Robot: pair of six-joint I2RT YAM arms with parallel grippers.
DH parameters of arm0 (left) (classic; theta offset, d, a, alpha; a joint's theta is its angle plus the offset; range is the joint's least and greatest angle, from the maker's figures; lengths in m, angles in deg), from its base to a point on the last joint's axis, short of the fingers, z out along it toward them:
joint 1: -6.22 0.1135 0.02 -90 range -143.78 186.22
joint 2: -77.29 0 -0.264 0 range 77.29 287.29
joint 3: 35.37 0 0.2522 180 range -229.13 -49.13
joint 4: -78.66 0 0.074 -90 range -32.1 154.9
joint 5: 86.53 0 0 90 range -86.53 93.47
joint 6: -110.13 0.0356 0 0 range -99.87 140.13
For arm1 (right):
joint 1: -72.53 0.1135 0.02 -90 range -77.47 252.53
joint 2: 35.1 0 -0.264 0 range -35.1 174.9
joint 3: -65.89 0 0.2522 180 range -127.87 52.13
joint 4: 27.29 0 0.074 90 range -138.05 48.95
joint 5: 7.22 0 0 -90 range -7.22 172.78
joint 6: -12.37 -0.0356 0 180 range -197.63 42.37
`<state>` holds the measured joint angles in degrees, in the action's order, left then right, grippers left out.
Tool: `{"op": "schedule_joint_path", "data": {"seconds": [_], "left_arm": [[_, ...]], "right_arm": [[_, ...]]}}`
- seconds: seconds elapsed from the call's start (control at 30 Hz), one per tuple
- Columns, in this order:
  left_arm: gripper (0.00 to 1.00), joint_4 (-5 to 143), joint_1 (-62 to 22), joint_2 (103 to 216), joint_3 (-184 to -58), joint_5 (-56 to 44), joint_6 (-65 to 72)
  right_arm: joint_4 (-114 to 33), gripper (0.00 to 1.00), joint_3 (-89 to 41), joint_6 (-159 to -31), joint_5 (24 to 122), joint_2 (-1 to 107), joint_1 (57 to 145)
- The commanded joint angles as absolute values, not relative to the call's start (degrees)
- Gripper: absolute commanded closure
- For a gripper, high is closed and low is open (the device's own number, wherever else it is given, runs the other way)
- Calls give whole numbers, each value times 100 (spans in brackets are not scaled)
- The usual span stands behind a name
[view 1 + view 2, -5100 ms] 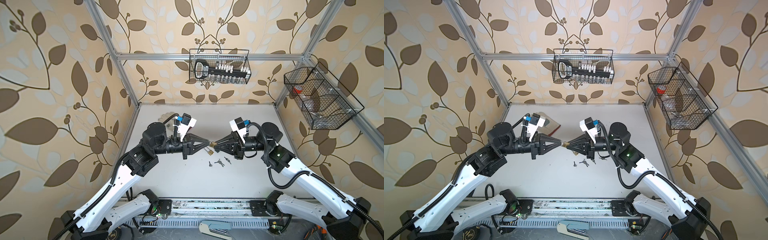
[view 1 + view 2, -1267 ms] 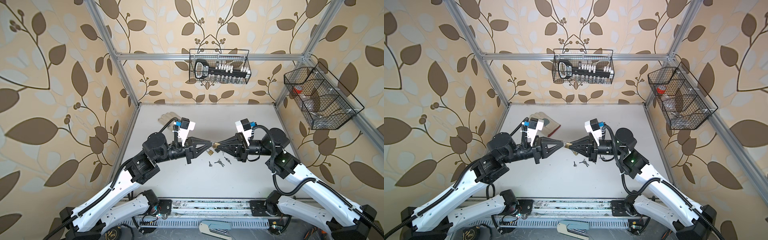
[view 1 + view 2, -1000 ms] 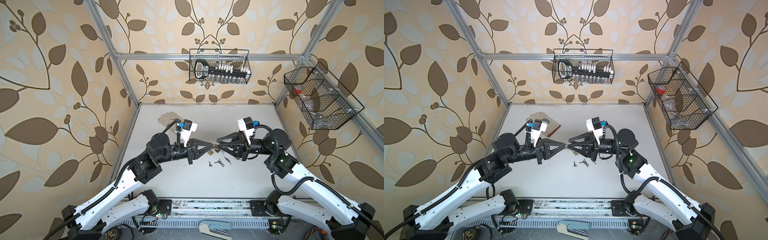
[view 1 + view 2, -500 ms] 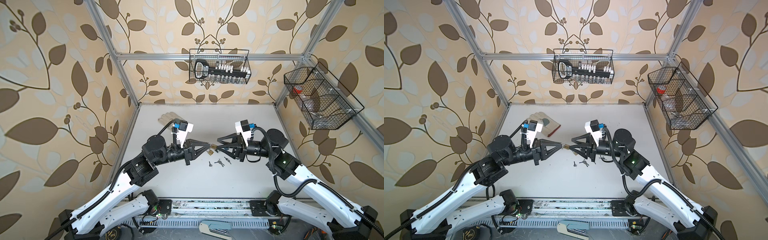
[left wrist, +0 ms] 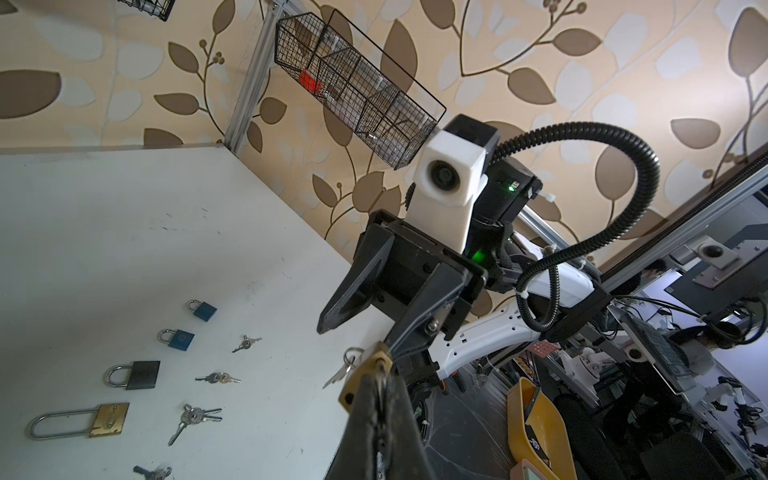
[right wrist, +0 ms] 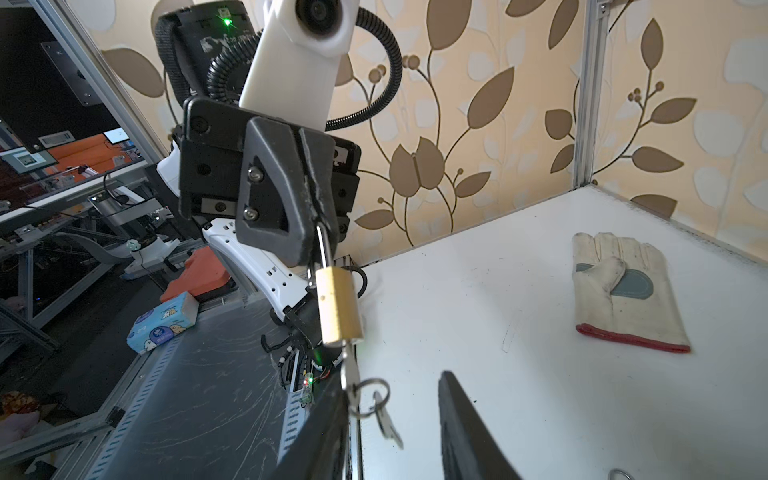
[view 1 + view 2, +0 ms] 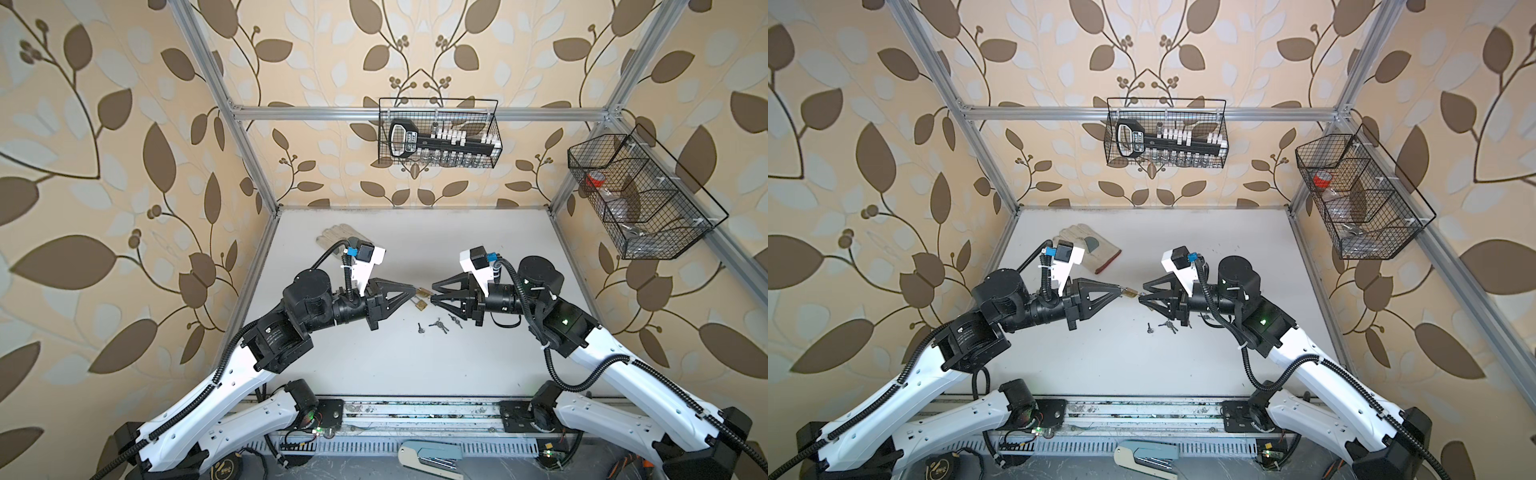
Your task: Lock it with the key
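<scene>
Now left tool [image 7: 413,287] clamps padlock [image 6: 338,307] shackle; right tool [image 7: 433,294] parted around key [image 6: 348,368]; side basket [image 7: 660,245] holds red item [image 7: 595,180].

No lettering is legible; the label on the black rack [image 7: 446,143] is too blurred.

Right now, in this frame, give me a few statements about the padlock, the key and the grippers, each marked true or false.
1. The left gripper is shut on the shackle of the brass padlock. True.
2. A key sits in the padlock. True.
3. The right gripper is clamped shut. False: it is open, beside the key.
4. The glove hangs in a wire basket. False: it lies flat on the table.
</scene>
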<state>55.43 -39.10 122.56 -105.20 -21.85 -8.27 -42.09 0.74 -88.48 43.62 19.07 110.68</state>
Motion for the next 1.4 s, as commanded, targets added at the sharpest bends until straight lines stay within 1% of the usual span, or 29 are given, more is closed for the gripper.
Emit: {"op": "schedule_joint_path", "data": {"seconds": [0.0,0.1,0.2,0.37,0.67,0.97,1.37], "left_arm": [[100,5734,-3905,12190,-10828,-2150,-665],[100,5734,-3905,12201,-10836,-2141,-667],[100,5734,-3907,12211,-10845,-2149,-663],[100,5743,-3905,12219,-10837,-2154,-673],[100,5730,-3905,12174,-10818,-2110,-667],[100,5526,-3905,11970,-10827,-1786,-570],[100,5058,-3905,11973,-11015,-1409,-438]], "right_arm": [[-4327,60,-89,-8650,4144,1930,11093],[-4256,55,-53,-8650,3922,1987,11096],[-4193,57,-39,-8687,3882,2059,11094],[-3914,68,8,-8835,3813,2130,11103],[-4119,99,113,-8726,3952,1998,11103],[-4393,100,535,-8667,4471,1551,11095],[-4573,100,624,-8634,4974,1499,11085]]}}
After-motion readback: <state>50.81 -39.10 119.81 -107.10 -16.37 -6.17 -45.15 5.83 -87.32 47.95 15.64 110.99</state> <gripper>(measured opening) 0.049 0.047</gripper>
